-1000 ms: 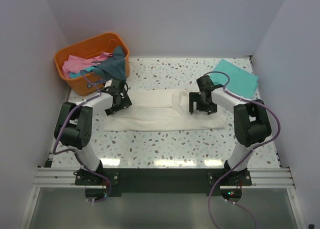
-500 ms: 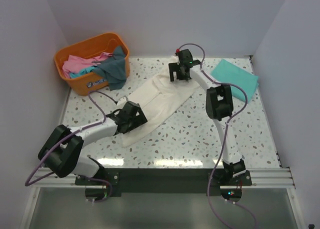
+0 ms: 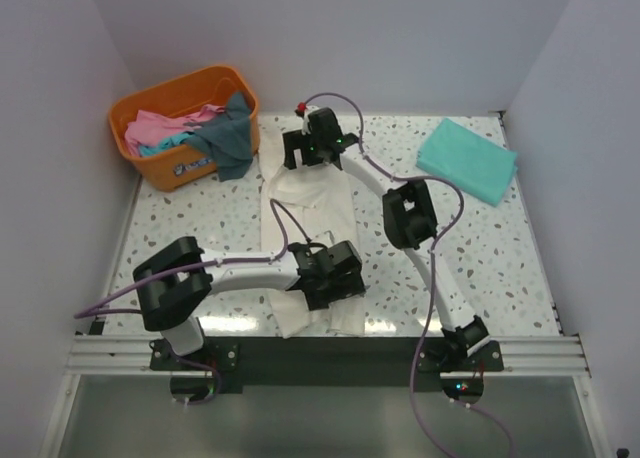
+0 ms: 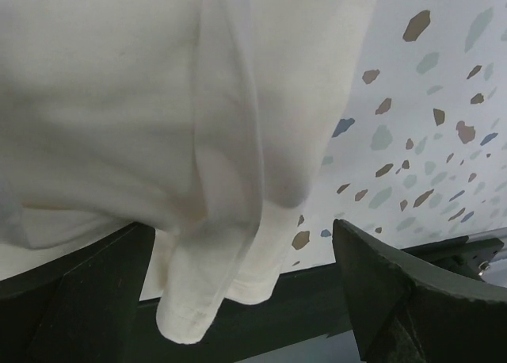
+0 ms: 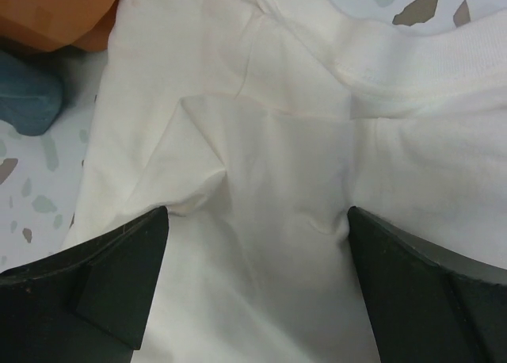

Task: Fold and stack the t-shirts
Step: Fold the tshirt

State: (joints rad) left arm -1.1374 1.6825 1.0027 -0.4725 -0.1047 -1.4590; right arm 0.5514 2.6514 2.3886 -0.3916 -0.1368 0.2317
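The cream-white t-shirt (image 3: 312, 210) lies folded in a long strip running from the back of the table to its front edge; its red print is hidden. My left gripper (image 3: 333, 280) is open over the near end, with cloth (image 4: 158, 101) between the spread fingers and the hem hanging over the dark front rail. My right gripper (image 3: 312, 150) is open over the far end by the collar (image 5: 412, 54), its fingers (image 5: 119, 284) wide apart on the cloth (image 5: 277, 181). A folded teal-green t-shirt (image 3: 467, 160) lies at the back right.
An orange basket (image 3: 142, 100) at the back left holds pink (image 3: 150, 128) and other tees. A dark grey-blue tee (image 3: 230, 138) hangs over its side, close to my right gripper; it also shows in the right wrist view (image 5: 28, 97). The walls are close.
Both arms swung the cream-white shirt round from lying crosswise to lying lengthwise. My left gripper moved to the near edge and my right gripper to the far left near the basket.
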